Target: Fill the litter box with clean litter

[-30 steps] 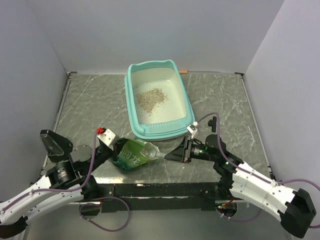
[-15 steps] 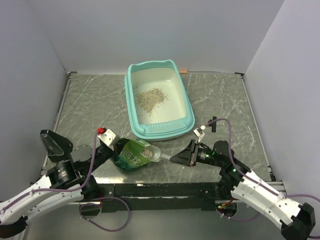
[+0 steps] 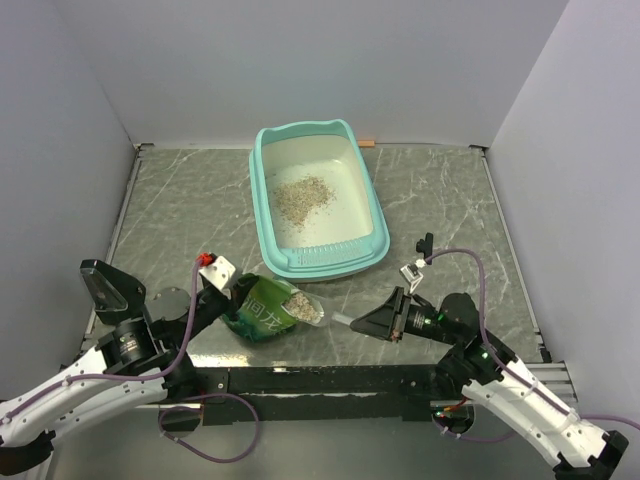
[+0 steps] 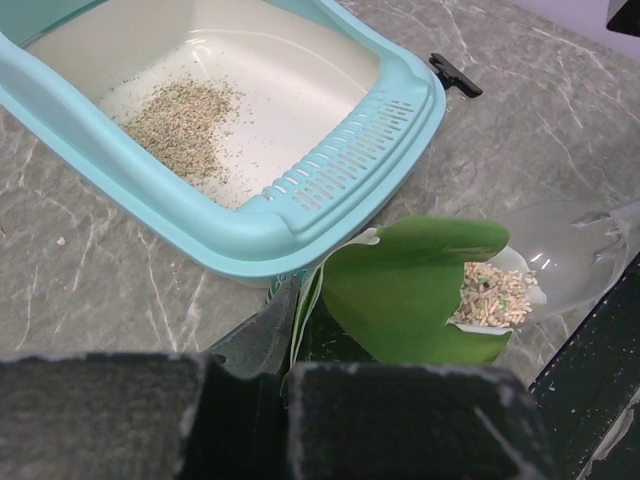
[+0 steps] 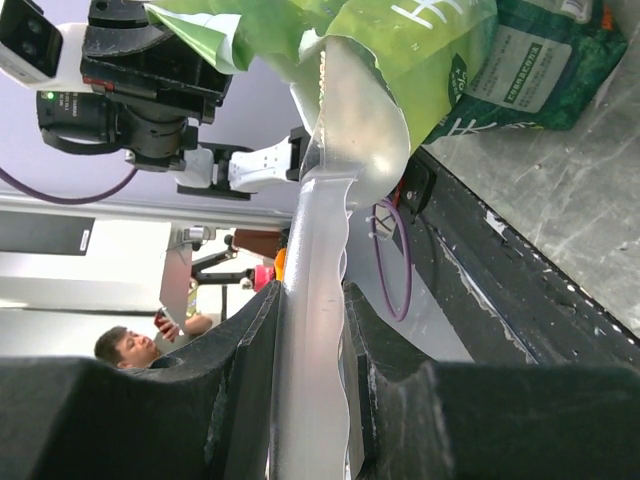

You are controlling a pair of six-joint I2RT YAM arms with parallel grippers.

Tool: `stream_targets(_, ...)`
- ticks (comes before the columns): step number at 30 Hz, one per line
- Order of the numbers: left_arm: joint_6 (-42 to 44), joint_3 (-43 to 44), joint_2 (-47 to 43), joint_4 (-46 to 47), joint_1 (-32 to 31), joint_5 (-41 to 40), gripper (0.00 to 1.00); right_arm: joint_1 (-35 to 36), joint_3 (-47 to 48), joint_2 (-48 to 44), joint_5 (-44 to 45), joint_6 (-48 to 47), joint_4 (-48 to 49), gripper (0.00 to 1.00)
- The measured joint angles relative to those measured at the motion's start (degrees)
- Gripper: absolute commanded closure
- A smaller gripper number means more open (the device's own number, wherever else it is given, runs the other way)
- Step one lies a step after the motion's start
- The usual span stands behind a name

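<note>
Right fingers (image 5: pixel 240 400), pinching clear wavy scoop (image 5: pixel 315 260), drew back; left fingers (image 4: pixel 400 425) pinch glossy bag (image 4: pixel 400 290).

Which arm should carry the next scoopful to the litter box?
Right. The right gripper holds the loaded scoop at the bag mouth; the left gripper is busy holding the bag.

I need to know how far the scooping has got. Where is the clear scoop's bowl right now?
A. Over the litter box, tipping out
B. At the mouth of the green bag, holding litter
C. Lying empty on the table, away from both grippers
B: the clear scoop, held by the right gripper, has its bowl at the opening of the green bag with clean litter in it, short of the litter box.
</note>
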Motion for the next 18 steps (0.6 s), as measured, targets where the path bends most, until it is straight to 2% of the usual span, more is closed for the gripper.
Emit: stream_targets(18, 0.0, 0.0, 0.0, 0.1, 0.0, -0.8, 0.99, -0.1, 0.1, -14.9, 4.3, 1.4, -15.7, 1.00)
